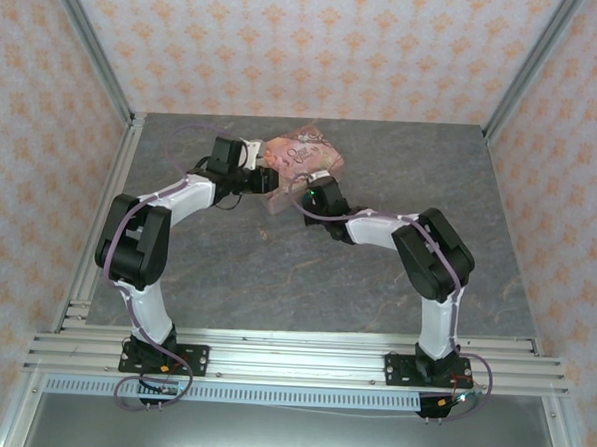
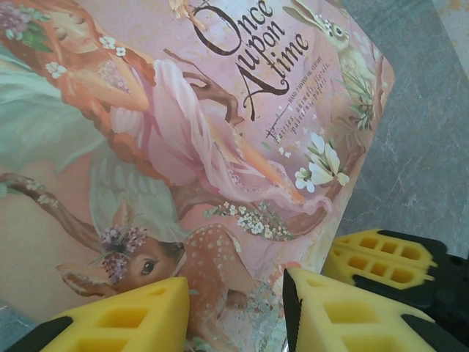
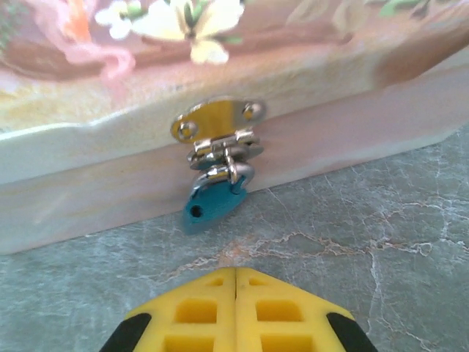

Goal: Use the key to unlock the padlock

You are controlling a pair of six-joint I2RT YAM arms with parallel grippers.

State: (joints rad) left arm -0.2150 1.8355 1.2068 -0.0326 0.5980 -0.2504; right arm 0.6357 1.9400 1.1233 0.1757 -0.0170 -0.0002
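The padlock is teal, the box pink with a painted fairy and fawn, the table grey-veined stone.

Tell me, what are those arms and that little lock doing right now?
Right gripper shut, just short of padlock. Left gripper part open by pink box corner. Padlock on hasp, nothing between.

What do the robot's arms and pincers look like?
The left arm and right arm are white tubes with chunky black joints. Thin purple cables loop along them. The left pincer and right pincer have yellow wedge fingers with square holes and black backs.
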